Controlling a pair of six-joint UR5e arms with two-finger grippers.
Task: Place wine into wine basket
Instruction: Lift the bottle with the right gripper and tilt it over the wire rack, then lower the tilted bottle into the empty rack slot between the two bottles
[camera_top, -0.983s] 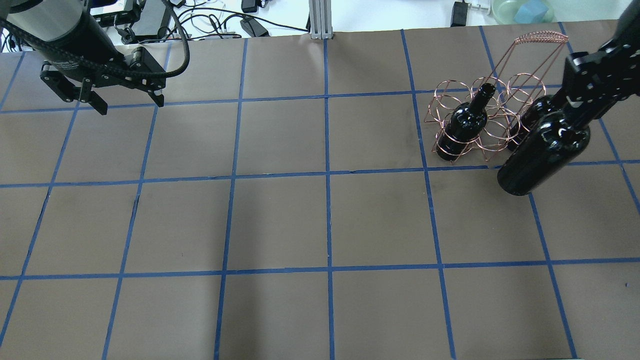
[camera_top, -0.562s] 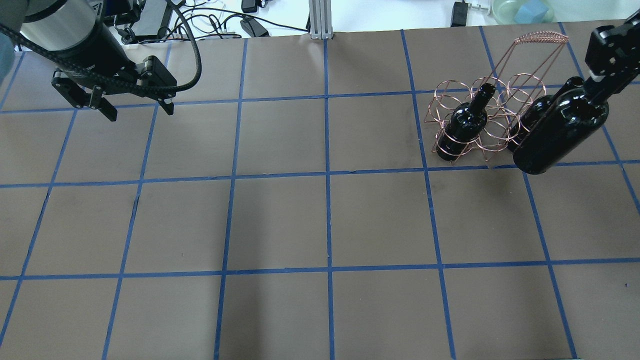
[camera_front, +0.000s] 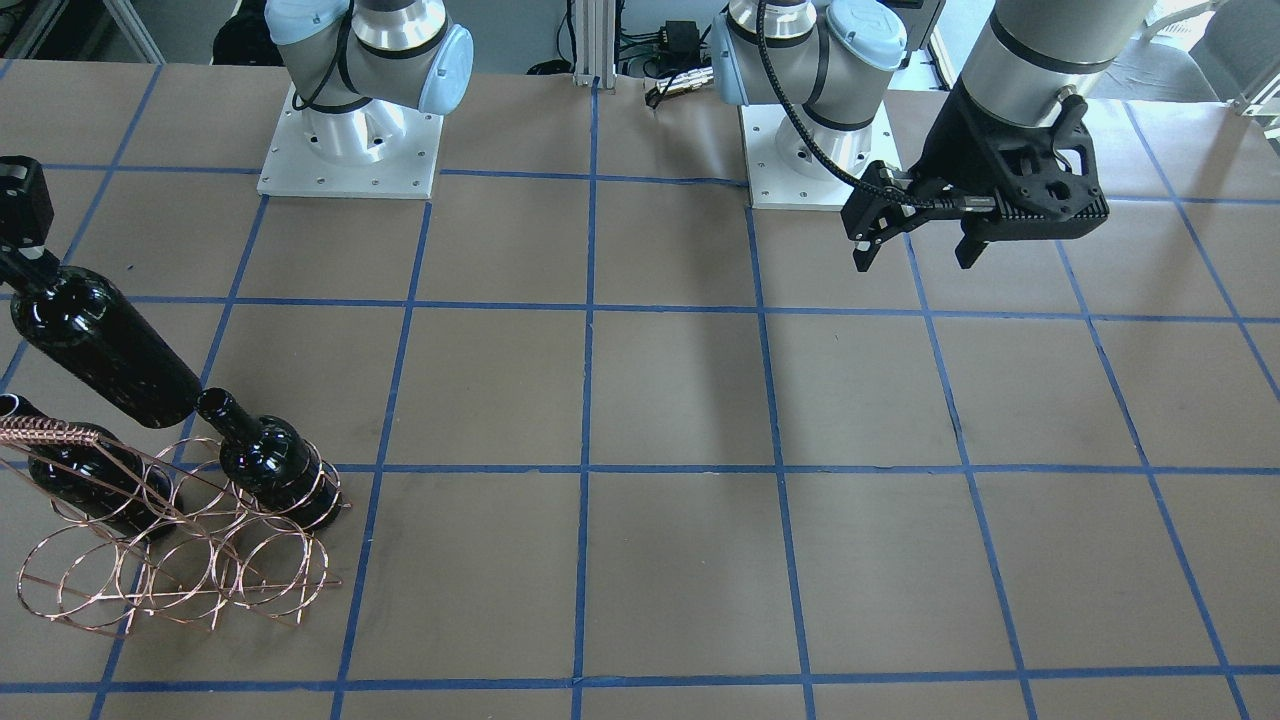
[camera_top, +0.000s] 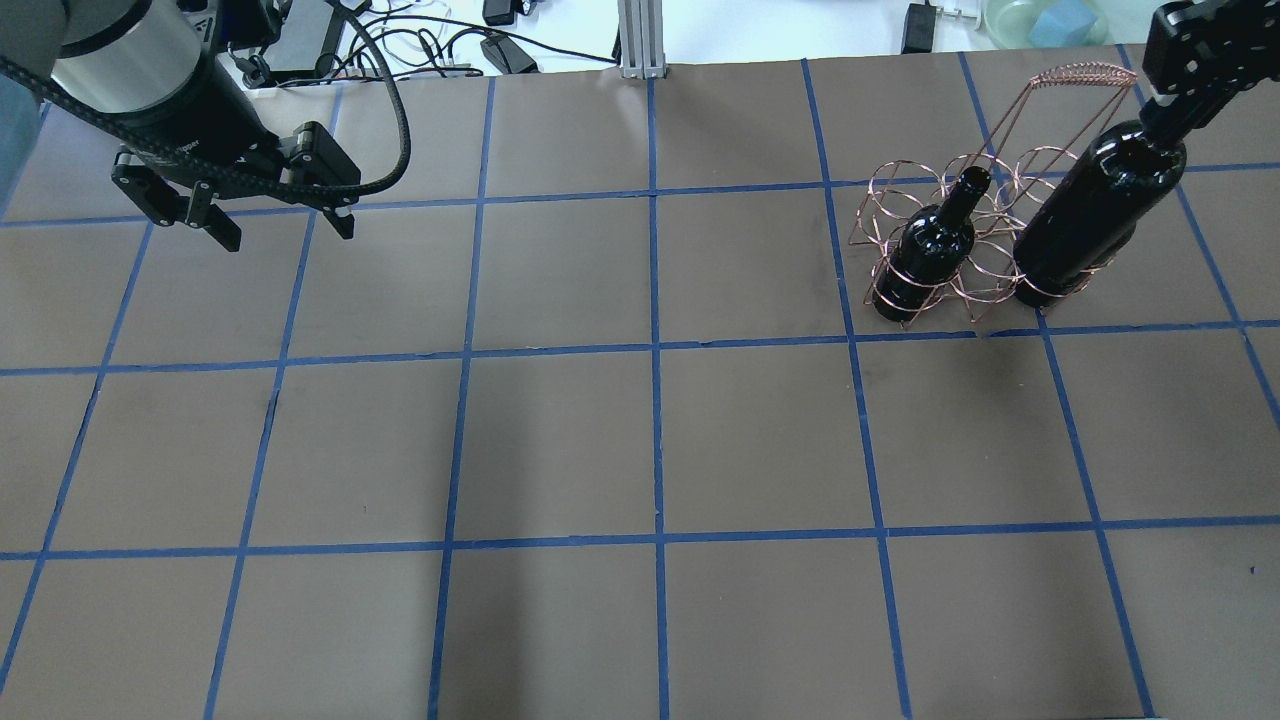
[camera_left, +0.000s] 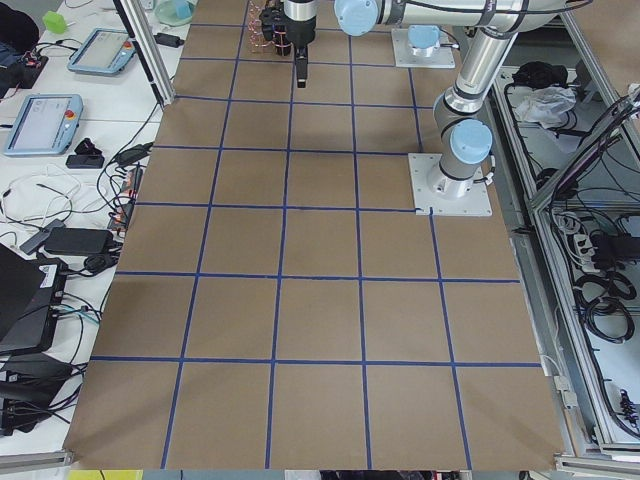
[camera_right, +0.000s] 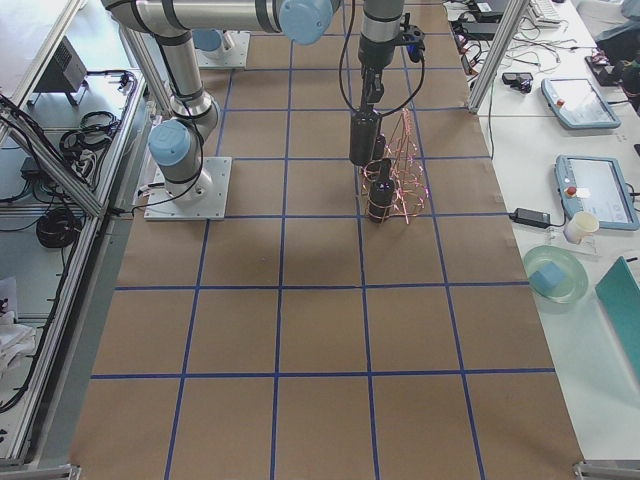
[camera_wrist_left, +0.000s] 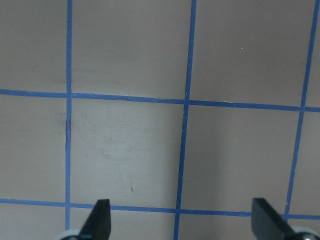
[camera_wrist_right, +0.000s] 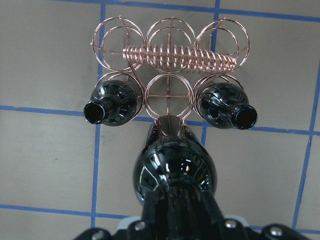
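The copper wire wine basket (camera_top: 897, 186) stands at the table's far right, and its coiled handle (camera_wrist_right: 177, 54) shows in the right wrist view. Two black bottles stand in its near row, one at each end (camera_wrist_right: 112, 100) (camera_wrist_right: 227, 105). The loop between them (camera_wrist_right: 169, 95) is empty. My right gripper (camera_top: 1162, 108) is shut on the neck of a third wine bottle (camera_top: 1095, 215). The bottle hangs upright above the table, its base just short of that empty loop (camera_front: 100, 350). My left gripper (camera_top: 280, 222) is open and empty at the far left, over bare table (camera_wrist_left: 182, 222).
Cables and power bricks (camera_top: 440, 40) lie beyond the table's far edge. An aluminium post (camera_top: 635, 40) and a green bowl with a blue block (camera_top: 1045, 20) are there too. Both arm bases (camera_front: 350, 140) (camera_front: 815, 150) are bolted on the robot's side.
My right gripper carried the bottle away from the near side and up to the basket. The bottle still hangs upright. My left gripper shifted slightly and stays open.
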